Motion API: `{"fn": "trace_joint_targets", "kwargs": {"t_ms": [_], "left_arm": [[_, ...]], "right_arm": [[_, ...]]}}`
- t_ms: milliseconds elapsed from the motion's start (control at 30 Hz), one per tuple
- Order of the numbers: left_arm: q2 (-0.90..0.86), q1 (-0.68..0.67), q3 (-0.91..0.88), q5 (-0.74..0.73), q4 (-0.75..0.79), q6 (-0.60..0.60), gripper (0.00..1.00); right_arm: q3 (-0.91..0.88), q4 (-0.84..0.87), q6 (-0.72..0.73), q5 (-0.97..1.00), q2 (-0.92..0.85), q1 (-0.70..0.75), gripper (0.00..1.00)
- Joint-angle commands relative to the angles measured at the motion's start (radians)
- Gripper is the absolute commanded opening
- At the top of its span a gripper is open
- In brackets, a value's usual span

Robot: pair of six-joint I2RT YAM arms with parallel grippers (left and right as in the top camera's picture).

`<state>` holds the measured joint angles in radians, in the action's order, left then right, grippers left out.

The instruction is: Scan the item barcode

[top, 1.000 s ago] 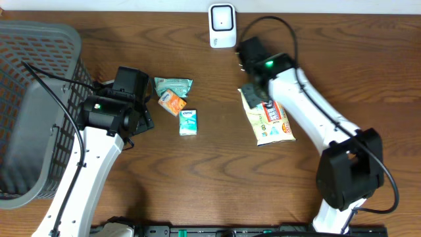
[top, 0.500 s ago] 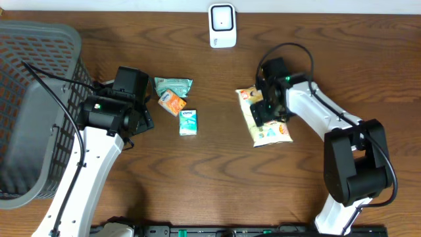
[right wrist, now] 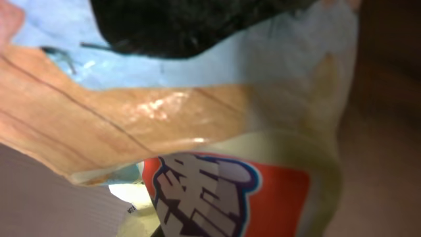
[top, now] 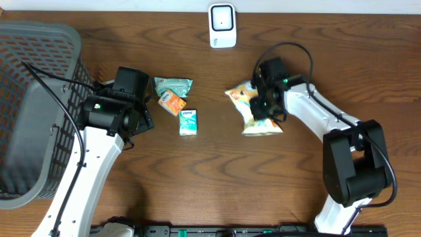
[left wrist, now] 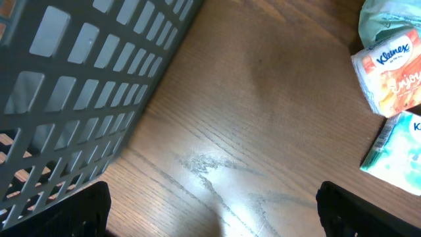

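The bag (top: 253, 108) is seen from overhead below and a little to the right of the scanner (top: 222, 26), well apart from it. It is pinched at its right edge by the right gripper (top: 268, 105), whose jaws are clenched on it, and it is crumpled around the grip. Below and to the left of the scanner, three small packs are grouped on the table (top: 197, 184): a green one (top: 173, 85), an orange one (top: 172, 102) and a white-and-teal one (top: 189, 122). The left gripper (top: 128, 108) is placed just left of them, with the basket (top: 39, 39) farther left.

In the left wrist view, the left fingers (left wrist: 85, 210) are spread wide with only bare wood between them. The basket wall is seen at the left, the orange and white-and-teal packs at the right edge.

In the right wrist view, the frame is filled by the bag, pressed close against a dark finger (right wrist: 191, 26) at the top; a red panel with white lettering is shown.
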<state>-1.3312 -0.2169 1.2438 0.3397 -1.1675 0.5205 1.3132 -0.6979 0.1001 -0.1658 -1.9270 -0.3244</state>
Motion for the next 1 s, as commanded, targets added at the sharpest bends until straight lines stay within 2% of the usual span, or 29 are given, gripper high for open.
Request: {"fn": "trace_joint_targets", "kwargs": {"t_ms": [0, 100, 300, 667, 967], "left_arm": [[0.006, 0.005, 0.003, 0.013, -0.002, 0.005, 0.98], [0.006, 0.005, 0.003, 0.013, -0.002, 0.005, 0.98], [0.006, 0.005, 0.003, 0.013, -0.002, 0.005, 0.98], [0.006, 0.005, 0.003, 0.013, -0.002, 0.005, 0.98], [0.006, 0.005, 0.003, 0.013, -0.002, 0.005, 0.98]], "right_arm": [[0.128, 0.006, 0.035, -0.284, 0.005, 0.012, 0.02], [0.194, -0.016, 0.089, -0.588, 0.005, 0.04, 0.01], [0.205, -0.174, 0.132, -0.926, 0.005, 0.071, 0.01], [0.205, -0.565, 0.13, -1.109, 0.005, 0.075, 0.01], [0.205, -0.776, -0.078, -1.173, 0.005, 0.076, 0.01]]}}
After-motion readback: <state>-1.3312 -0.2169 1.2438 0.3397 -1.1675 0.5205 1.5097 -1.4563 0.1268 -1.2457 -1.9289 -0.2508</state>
